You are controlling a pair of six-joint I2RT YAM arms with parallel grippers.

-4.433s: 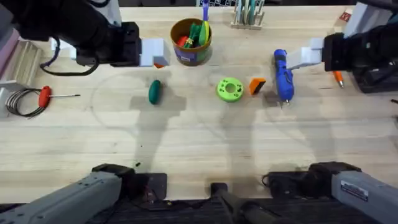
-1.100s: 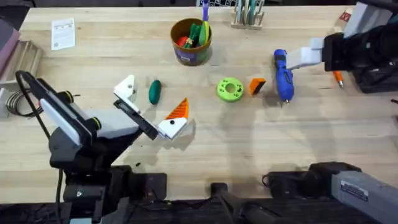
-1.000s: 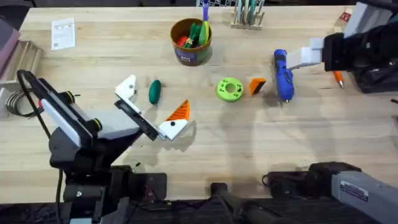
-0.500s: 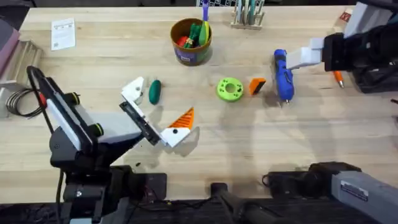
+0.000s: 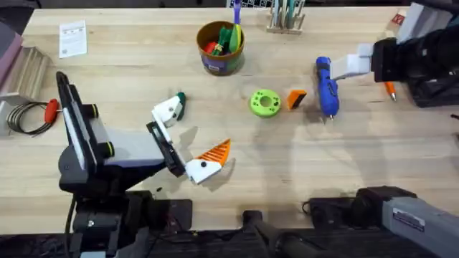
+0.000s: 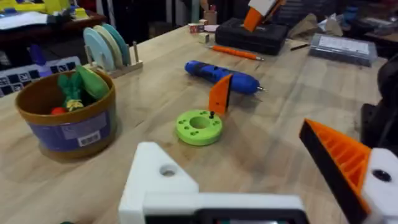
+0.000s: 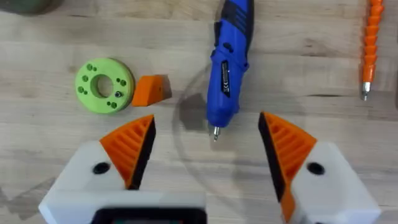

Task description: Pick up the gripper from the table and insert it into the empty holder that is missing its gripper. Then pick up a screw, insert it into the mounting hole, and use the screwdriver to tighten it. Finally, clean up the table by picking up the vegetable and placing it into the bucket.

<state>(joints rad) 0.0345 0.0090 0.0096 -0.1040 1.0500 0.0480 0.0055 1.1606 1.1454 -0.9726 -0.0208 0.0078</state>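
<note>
Nothing is done yet: the orange wedge lies on the surface in front of the right hand's open, empty fingers, the holder (image 6: 163,180) bare.

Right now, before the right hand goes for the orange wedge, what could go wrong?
The orange wedge stands right beside the green disc, so a grab may shove the disc or tip the wedge. The screwdriver lies close on its other side and could get knocked and roll. On the left hand, the empty holder sits very near the vegetable and might nudge it.
</note>
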